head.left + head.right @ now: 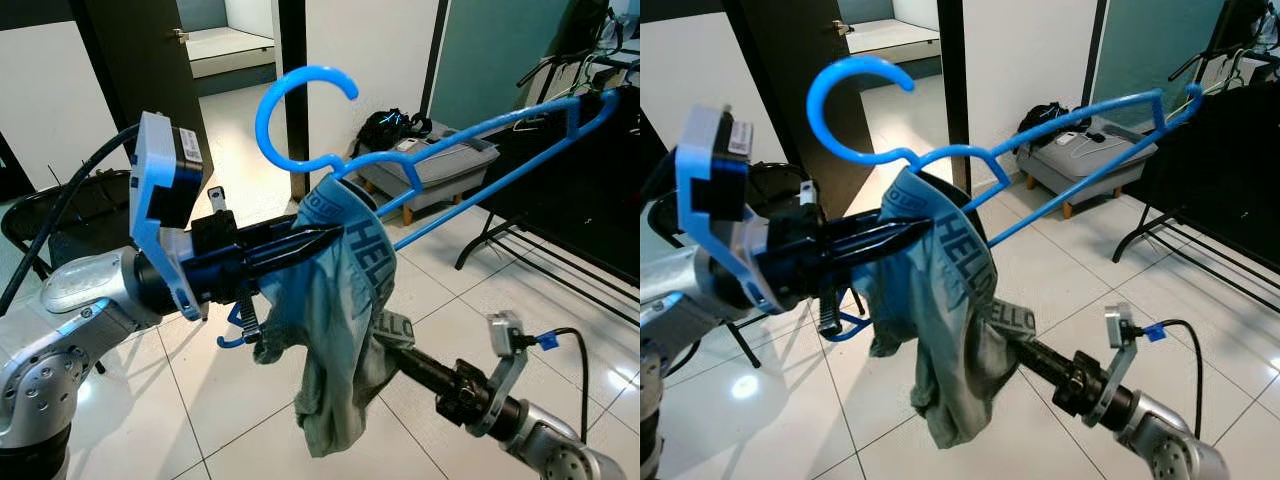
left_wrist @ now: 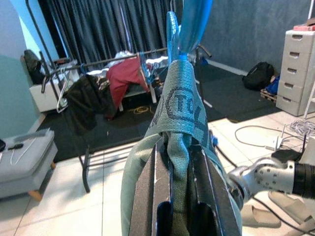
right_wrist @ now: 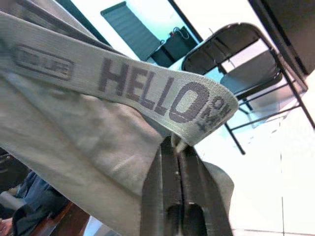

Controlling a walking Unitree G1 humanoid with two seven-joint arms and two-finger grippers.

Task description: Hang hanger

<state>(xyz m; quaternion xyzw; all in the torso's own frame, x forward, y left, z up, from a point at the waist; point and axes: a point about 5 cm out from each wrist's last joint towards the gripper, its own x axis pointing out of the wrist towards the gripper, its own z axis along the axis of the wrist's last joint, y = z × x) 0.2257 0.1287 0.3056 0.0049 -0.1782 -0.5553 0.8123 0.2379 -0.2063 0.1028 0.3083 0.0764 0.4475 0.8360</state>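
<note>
You're holding the hanger point(image 1: 440, 165) mid-air w/ garment point(image 1: 340, 320) on one end only — left gripper point(image 1: 325, 240) jaws clamping its fabric, right gripper point(image 3: 178, 147) pinching the waistband. Rack point(image 2: 113, 64) well apart — hanging not yet done.

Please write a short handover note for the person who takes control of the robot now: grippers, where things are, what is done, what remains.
Left gripper: shut on the garment and the blue hanger, held up in the air.
Right gripper: shut on the garment's waistband, lower down.
Done: garment is on one end of the hanger only.
Left: the hanger's hook is free. Get the other end into the garment, then carry it to the clothes rack and hang it, probably letting go with the right gripper first.
</note>
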